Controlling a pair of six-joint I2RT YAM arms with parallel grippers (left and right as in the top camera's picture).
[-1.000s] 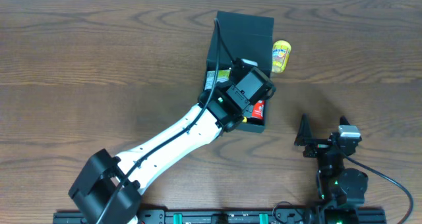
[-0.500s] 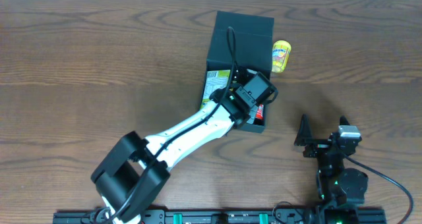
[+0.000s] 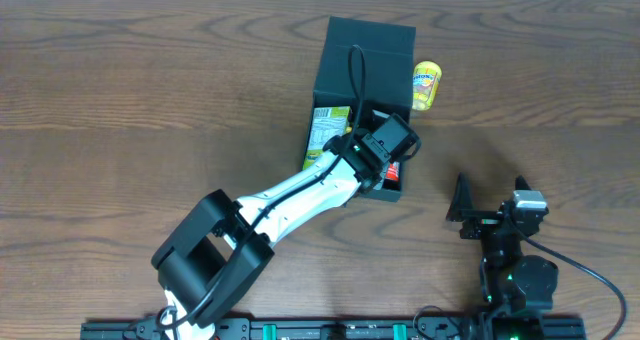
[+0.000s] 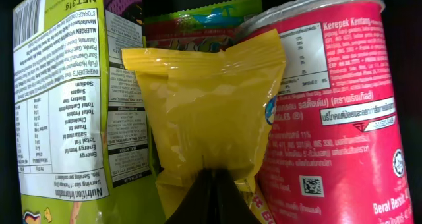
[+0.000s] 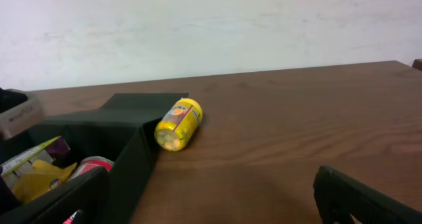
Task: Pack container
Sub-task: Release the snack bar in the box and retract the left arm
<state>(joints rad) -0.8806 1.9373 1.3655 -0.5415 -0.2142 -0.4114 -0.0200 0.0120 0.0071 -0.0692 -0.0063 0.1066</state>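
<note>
The dark container (image 3: 365,45) stands open at the back middle, its flap lid folded back; its wall also shows in the right wrist view (image 5: 132,151). My left gripper (image 3: 385,145) reaches down inside it. In the left wrist view the jaws (image 4: 211,188) are shut and press on a yellow packet (image 4: 204,99). The packet stands between a green-yellow carton (image 4: 66,99) and a red can (image 4: 330,118). My right gripper (image 3: 490,205) is open and empty over the table, right of the container; it also shows in the right wrist view (image 5: 211,204).
A small yellow jar (image 3: 427,84) lies on its side on the table beside the container's right wall, also in the right wrist view (image 5: 178,123). A green snack bag (image 4: 198,20) sits behind the yellow packet in the box.
My left arm has folded further forward and its gripper has sunk deeper into the container, onto the yellow packet. The right arm has not moved.
</note>
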